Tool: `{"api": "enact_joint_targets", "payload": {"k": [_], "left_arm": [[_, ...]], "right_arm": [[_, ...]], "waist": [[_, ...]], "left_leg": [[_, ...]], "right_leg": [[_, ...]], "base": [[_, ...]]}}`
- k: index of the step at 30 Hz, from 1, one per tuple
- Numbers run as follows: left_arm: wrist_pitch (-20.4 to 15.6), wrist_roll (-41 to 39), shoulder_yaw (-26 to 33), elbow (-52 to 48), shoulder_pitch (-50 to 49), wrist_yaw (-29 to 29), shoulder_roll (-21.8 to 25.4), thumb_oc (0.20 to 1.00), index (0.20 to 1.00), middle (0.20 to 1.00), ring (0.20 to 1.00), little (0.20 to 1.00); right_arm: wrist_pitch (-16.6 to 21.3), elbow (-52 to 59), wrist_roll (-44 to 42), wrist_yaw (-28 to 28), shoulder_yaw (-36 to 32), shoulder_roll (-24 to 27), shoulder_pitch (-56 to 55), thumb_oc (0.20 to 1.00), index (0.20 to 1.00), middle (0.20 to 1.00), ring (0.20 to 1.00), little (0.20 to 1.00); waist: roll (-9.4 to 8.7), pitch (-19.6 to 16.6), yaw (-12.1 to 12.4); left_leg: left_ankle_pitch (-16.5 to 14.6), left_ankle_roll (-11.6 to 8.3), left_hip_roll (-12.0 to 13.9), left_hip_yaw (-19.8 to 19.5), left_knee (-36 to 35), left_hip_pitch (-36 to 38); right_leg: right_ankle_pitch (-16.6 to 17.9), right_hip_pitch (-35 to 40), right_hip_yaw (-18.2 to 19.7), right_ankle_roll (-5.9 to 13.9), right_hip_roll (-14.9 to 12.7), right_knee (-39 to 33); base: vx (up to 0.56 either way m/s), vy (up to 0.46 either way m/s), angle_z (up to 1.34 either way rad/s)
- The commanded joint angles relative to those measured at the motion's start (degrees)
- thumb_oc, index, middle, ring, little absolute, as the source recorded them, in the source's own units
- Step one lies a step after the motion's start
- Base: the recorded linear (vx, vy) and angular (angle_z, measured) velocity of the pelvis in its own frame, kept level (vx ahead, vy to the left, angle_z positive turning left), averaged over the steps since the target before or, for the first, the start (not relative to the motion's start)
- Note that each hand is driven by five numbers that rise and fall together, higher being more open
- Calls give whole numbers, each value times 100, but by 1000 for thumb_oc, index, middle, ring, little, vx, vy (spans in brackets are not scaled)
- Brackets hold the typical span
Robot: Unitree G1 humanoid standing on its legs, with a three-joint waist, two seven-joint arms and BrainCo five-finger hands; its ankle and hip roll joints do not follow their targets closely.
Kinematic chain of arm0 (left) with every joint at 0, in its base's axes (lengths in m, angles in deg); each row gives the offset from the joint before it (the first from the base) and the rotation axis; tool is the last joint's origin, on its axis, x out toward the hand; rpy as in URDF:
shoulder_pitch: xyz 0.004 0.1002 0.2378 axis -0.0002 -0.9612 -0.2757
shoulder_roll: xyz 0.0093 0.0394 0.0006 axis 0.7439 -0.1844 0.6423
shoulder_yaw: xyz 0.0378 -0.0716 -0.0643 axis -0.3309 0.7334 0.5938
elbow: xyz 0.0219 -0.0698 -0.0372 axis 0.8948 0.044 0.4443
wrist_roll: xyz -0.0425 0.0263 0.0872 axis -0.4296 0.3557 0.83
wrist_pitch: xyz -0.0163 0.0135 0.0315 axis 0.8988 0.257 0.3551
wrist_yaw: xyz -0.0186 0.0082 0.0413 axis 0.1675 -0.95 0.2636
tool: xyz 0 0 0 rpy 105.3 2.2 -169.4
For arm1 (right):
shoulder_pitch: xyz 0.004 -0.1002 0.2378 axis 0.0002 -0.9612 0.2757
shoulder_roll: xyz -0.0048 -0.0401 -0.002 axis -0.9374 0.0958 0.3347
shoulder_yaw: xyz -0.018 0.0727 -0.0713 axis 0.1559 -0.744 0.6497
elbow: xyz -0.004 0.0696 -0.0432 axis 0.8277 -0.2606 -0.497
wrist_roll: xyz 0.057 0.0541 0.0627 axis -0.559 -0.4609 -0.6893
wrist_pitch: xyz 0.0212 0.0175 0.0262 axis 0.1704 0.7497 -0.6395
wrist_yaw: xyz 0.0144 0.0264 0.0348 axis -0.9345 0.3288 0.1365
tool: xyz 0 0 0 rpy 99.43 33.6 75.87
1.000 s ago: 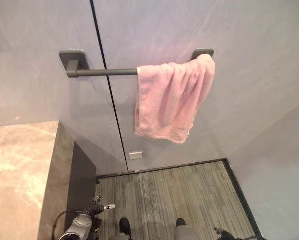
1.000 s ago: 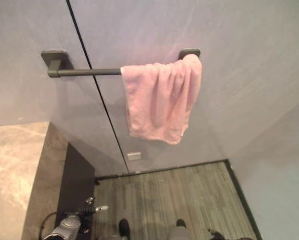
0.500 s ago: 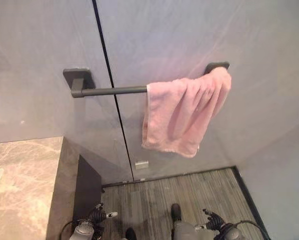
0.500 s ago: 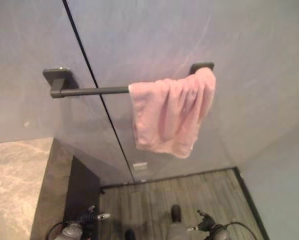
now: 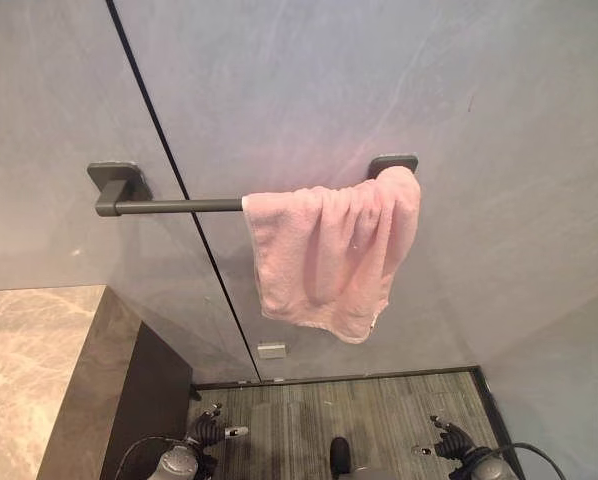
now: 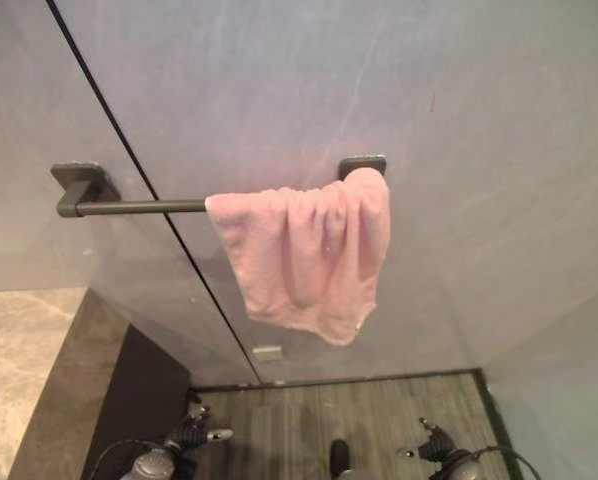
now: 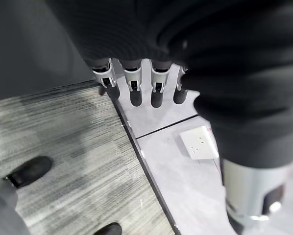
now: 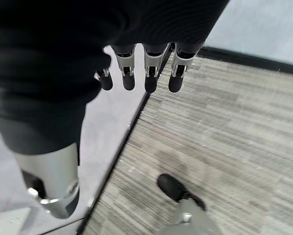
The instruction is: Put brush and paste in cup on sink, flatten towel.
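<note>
No text, label, number or sign can be read on anything here.

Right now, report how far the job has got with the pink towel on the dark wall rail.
Done: nothing that shows. The pink towel hangs bunched at the right end of the dark wall rail, not spread flat. In hand: nothing; the left hand and right hand hang low over the striped grey floor, fingers relaxed and empty. Left: flattening the towel; the state of brush, paste and cup cannot be judged.
</note>
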Motion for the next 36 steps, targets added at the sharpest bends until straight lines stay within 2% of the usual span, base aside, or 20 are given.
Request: {"api": "enact_joint_targets", "payload": {"k": [1,5,13,16,20,26,29,36], "left_arm": [[-227,186,95,-802,-277,93,609,1000,1000,1000,1000,1000],[-263,112,243,-2103,-733,413,1219,1000,1000,1000,1000,1000],[-397,-50,550,-3231,-598,548,2023,1000,1000,1000,1000,1000],[-435,-167,699,-3565,-480,514,2238,1000,1000,1000,1000,1000],[-453,-513,689,-3654,-61,458,2294,1000,1000,1000,1000,1000],[-433,-715,369,-3585,720,370,2241,1000,1000,1000,1000,1000],[-446,-801,52,-3450,1415,185,2015,1000,1000,1000,1000,1000],[-416,-878,-387,-3287,2202,-15,1609,1000,1000,1000,1000,1000]], "right_arm": [[302,748,-669,89,-478,208,-30,1000,1000,1000,1000,1000],[394,1547,-1300,-72,-958,521,-40,1000,1000,1000,1000,1000],[387,1879,-1421,-166,-918,1158,605,1000,1000,1000,1000,1000],[379,1968,-1728,-197,-886,1211,922,1000,1000,1000,1000,1000],[322,2037,-2179,-307,-584,1137,1461,1000,1000,1000,1000,1000],[143,1997,-2309,-496,204,1024,2328,1000,1000,1000,1000,1000],[55,1800,-2445,-501,649,687,2949,1000,1000,1000,1000,1000],[5,1920,-2802,-434,872,249,3293,1000,1000,1000,1000,1000]], "waist": [[-317,-67,-43],[-274,-122,-7],[-265,-169,108],[-271,-191,154],[-271,-217,200],[-293,-224,240],[-303,-209,257],[-335,-202,207]], "left_leg": [[340,103,-211,-3,157,-235],[345,98,-225,56,38,-167],[322,71,-236,54,14,-141],[321,60,-236,36,14,-128],[335,41,-237,12,14,-132],[350,19,-231,-18,14,-119],[374,18,-227,-58,14,-150],[350,31,-239,-30,14,-159]], "right_leg": [[-468,136,222,523,-439,464],[-366,184,238,596,-504,311],[-314,269,233,635,-566,188],[-314,313,216,629,-581,167],[-315,386,176,615,-601,120],[-324,466,121,584,-603,105],[-329,472,86,568,-601,122],[-290,474,99,572,-613,62]], "base": [[0,0,0],[11,32,-4],[-2,3,1],[0,0,0],[0,0,0],[-9,-3,4],[-6,3,2],[1,8,5]]}}
